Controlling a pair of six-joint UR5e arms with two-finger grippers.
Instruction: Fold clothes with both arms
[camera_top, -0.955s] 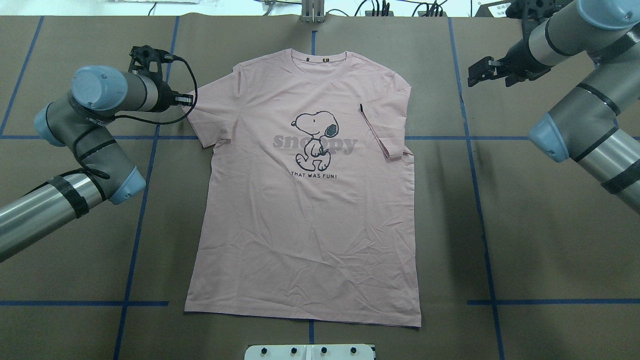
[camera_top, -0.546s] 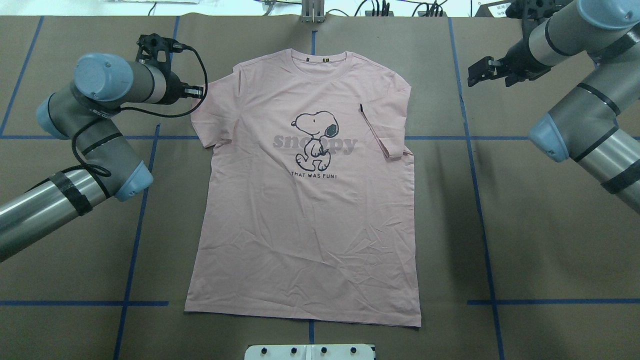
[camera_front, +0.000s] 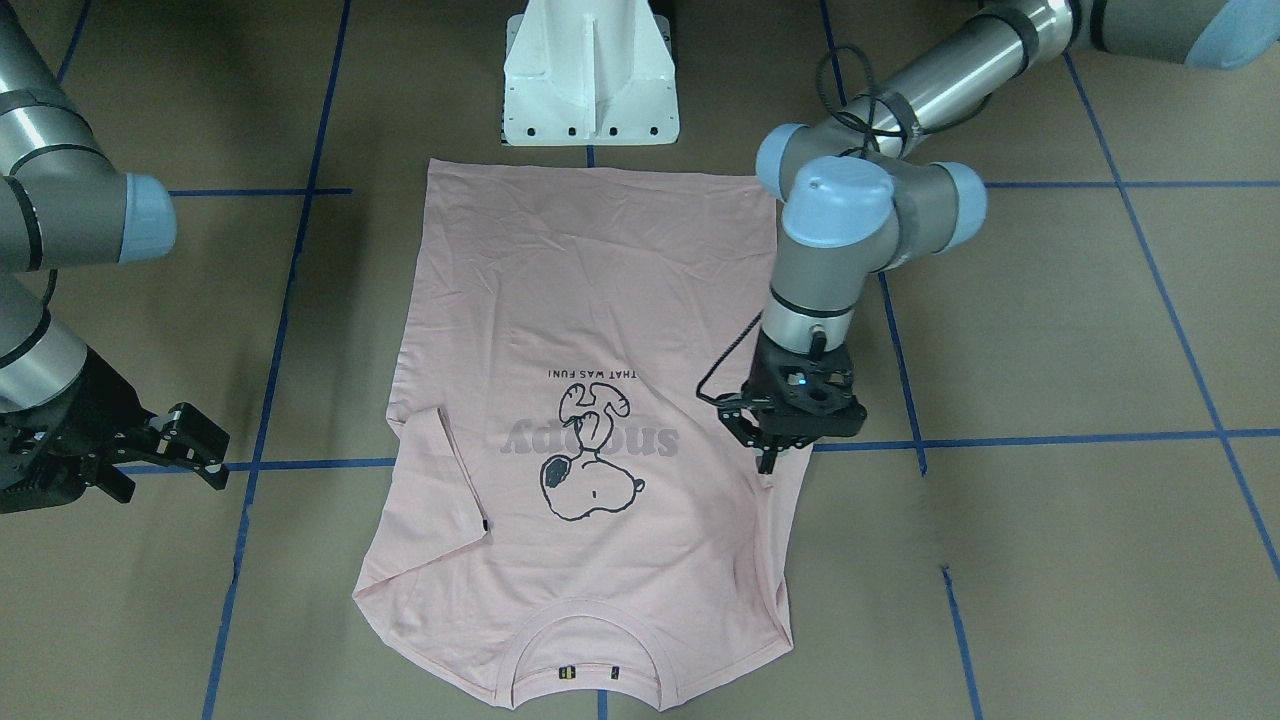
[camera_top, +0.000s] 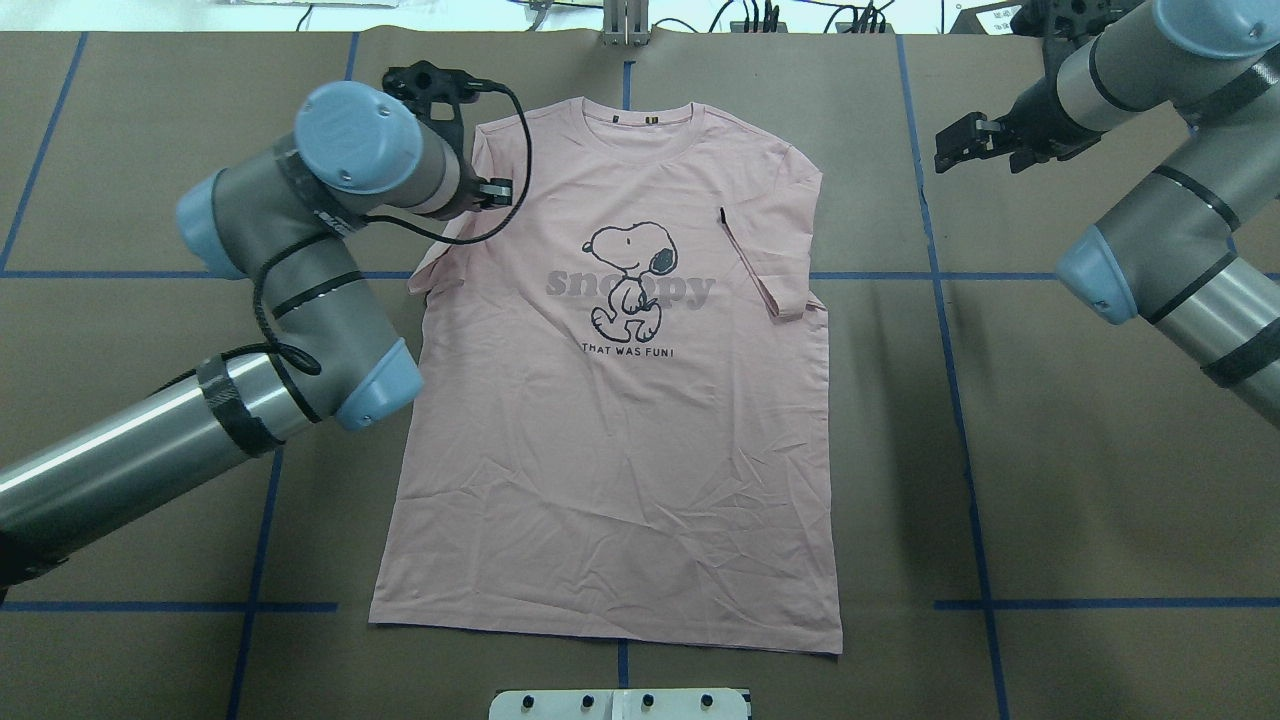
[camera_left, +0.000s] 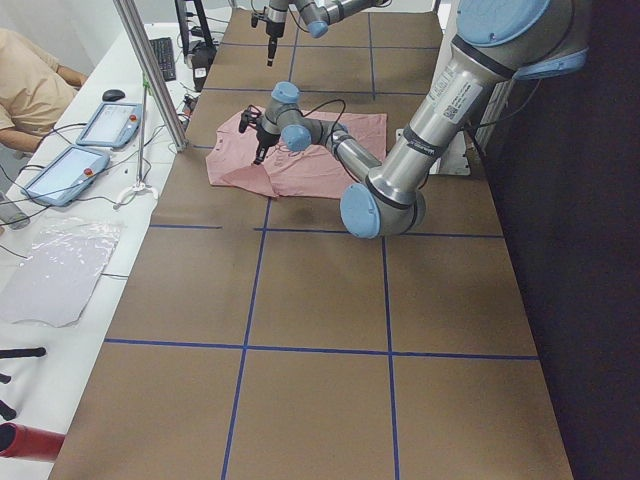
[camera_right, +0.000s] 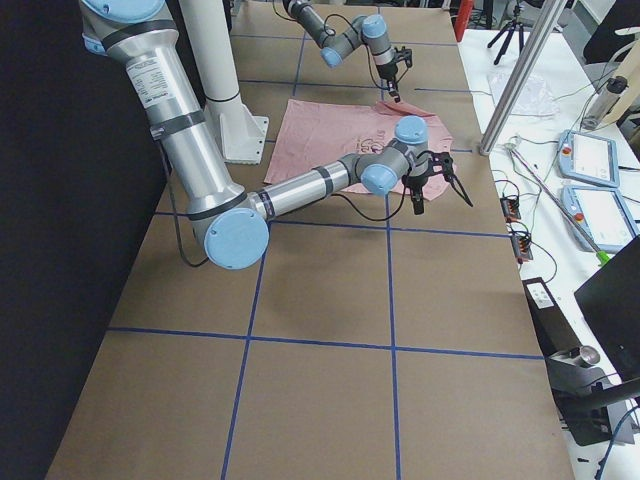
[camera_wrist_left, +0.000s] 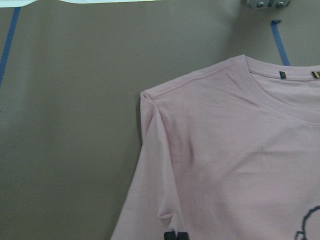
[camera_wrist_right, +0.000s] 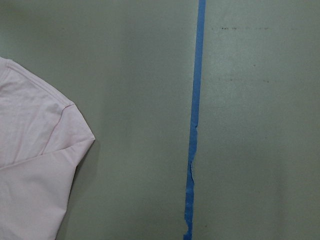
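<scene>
**Overhead view, read left to right.** The left arm (camera_top: 300, 230) reaches in from the left edge of the table (camera_top: 1080, 480) and bends over the shoulder of the T-shirt (camera_top: 610, 430). The left gripper (camera_front: 772, 460) points down. Its jaws are narrow, pinched on the fabric of the left sleeve (camera_top: 435, 275), which sits bunched close against the shirt's side.

The T-shirt lies face up at the middle of the table. Its collar (camera_top: 640, 125) points toward the far edge, and its bottom hem lies toward the near edge, beside the white base (camera_front: 590, 75). The cartoon dog (camera_top: 630, 275) shows on the chest. The right sleeve (camera_top: 760, 265) lies folded over onto the front.

The right gripper (camera_top: 948, 145), at the end of the right arm (camera_top: 1150, 200), hangs above bare table toward the far right corner. It is well apart from the shirt, with jaws spread wide and holding nothing. Blue tape lines (camera_top: 960, 400) cross the brown surface.
</scene>
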